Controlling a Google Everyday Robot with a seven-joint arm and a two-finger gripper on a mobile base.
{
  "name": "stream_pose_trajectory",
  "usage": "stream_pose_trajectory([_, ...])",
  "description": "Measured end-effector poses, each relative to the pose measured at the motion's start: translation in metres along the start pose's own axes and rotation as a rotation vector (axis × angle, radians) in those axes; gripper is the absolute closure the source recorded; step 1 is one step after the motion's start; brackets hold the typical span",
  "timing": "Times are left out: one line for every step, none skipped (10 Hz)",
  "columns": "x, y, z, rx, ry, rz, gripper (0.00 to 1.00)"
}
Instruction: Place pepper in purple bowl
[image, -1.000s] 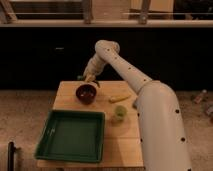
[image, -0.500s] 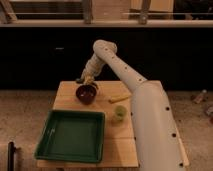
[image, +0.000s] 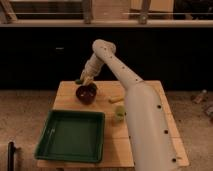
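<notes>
Above purple bowl (image: 86, 94), hand (image: 87, 80) of outstretched arm (image: 118, 68)

The arm (image: 125, 80) is white, built of rounded tubular segments that widen into a shell (image: 147, 125) dotted with small dark holes. Its pale gripper (image: 86, 80) sits at ten o'clock from that shell.

**A:** Entry for your log: what do you have around the bench?

**B:** You have a pale wooden table (image: 113, 146) standing on a speckled grey floor (image: 25, 110). Behind it runs a dark wall (image: 40, 55), topped by a light ledge (image: 50, 22) with upright posts (image: 88, 9) above. Light is dim and warm.

**A:** Gripper?

**B:** You'll find the gripper (image: 87, 80) over the table's far left part, near the back edge.

**A:** Other items?

**B:** A black upright object (image: 11, 155) at lower left, unidentified.
</notes>
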Motion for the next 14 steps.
stream_pose_trajectory([0.000, 0.000, 0.000, -0.005, -0.002, 0.003, 0.76])
stream_pose_trajectory([0.002, 0.000, -0.002, -0.013, -0.004, 0.007, 0.64])
stream_pose_trajectory([0.003, 0.001, -0.003, -0.019, -0.007, 0.010, 0.56])
stream_pose_trajectory([0.005, 0.003, -0.003, -0.028, -0.010, 0.013, 0.46])
stream_pose_trajectory([0.005, 0.004, -0.004, -0.034, -0.013, 0.015, 0.35])
stream_pose_trajectory([0.006, 0.006, -0.005, -0.037, -0.014, 0.017, 0.26])
stream_pose_trajectory([0.008, 0.007, -0.006, -0.039, -0.014, 0.020, 0.21])
stream_pose_trajectory([0.009, 0.008, -0.008, -0.040, -0.014, 0.023, 0.20])
stream_pose_trajectory([0.009, 0.009, -0.010, -0.038, -0.015, 0.025, 0.20])
stream_pose_trajectory([0.010, 0.009, -0.011, -0.034, -0.015, 0.027, 0.20])
stream_pose_trajectory([0.011, 0.009, -0.013, -0.031, -0.015, 0.029, 0.20])
stream_pose_trajectory([0.012, 0.009, -0.015, -0.028, -0.014, 0.029, 0.20])
stream_pose_trajectory([0.012, 0.008, -0.016, -0.025, -0.014, 0.030, 0.20])
stream_pose_trajectory([0.013, 0.008, -0.019, -0.018, -0.012, 0.032, 0.20])
